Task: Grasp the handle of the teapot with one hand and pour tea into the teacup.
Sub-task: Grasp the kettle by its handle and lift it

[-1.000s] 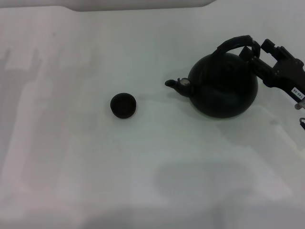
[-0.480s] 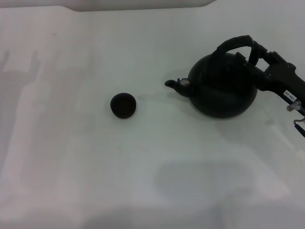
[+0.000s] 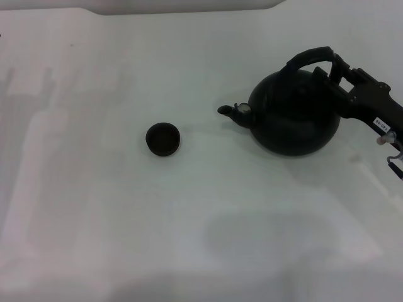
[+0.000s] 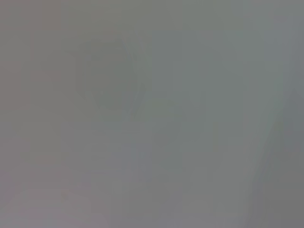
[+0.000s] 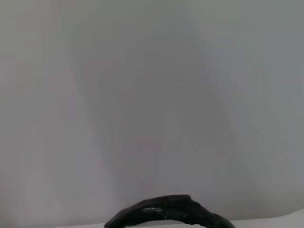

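The black teapot (image 3: 293, 116) stands on the white table at the right in the head view, its spout (image 3: 230, 111) pointing left toward the teacup (image 3: 163, 139). The small dark teacup sits upright and alone near the table's middle. The arched handle (image 3: 308, 56) loops over the pot's top. My right gripper (image 3: 343, 72) reaches in from the right edge and sits against the handle's right end. An arc of the handle (image 5: 166, 211) shows in the right wrist view. My left gripper is out of view.
The white table (image 3: 189, 220) spreads around both objects, with a wide gap between cup and spout. The table's far edge (image 3: 189, 9) runs along the top of the head view. The left wrist view shows only a plain grey surface.
My right gripper was already against the handle's right end, and has since moved only slightly. Teapot and teacup have not moved.
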You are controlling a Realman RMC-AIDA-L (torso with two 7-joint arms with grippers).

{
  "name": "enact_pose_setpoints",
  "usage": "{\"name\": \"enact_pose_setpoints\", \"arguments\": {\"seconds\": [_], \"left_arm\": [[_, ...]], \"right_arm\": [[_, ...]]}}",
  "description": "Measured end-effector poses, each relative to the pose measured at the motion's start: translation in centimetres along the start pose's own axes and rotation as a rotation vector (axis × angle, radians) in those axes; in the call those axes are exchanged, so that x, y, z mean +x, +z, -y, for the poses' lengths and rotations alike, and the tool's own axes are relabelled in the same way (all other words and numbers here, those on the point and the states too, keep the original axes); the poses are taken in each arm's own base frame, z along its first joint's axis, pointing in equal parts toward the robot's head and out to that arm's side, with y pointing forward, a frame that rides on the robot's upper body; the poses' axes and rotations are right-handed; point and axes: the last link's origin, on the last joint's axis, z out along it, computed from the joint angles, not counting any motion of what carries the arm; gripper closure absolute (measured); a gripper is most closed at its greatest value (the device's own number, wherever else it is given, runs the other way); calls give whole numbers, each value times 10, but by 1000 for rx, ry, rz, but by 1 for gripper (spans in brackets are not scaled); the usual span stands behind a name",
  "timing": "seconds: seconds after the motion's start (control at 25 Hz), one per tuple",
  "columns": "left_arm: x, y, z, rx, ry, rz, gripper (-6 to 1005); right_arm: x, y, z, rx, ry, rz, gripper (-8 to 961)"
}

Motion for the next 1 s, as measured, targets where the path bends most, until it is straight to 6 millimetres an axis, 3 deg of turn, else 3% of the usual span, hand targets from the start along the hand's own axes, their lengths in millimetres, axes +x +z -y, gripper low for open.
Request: {"name": "enact_pose_setpoints", "arguments": {"seconds": [0.04,0.36,0.84,1.0], "left_arm": [[0,-1,0,2,0,0,197],[0,-2,2,8,-11,2,197],[-2,-5,3,10,-24,12,197],[-3,-5,3,9,-24,14,197]], "right_arm": [[0,0,0,1,-2,-1,334],[2,3,1,15,-5,-17,326],[1,3,4,32,0,-14,725],[0,5,1,23,3,-1,739]]}}
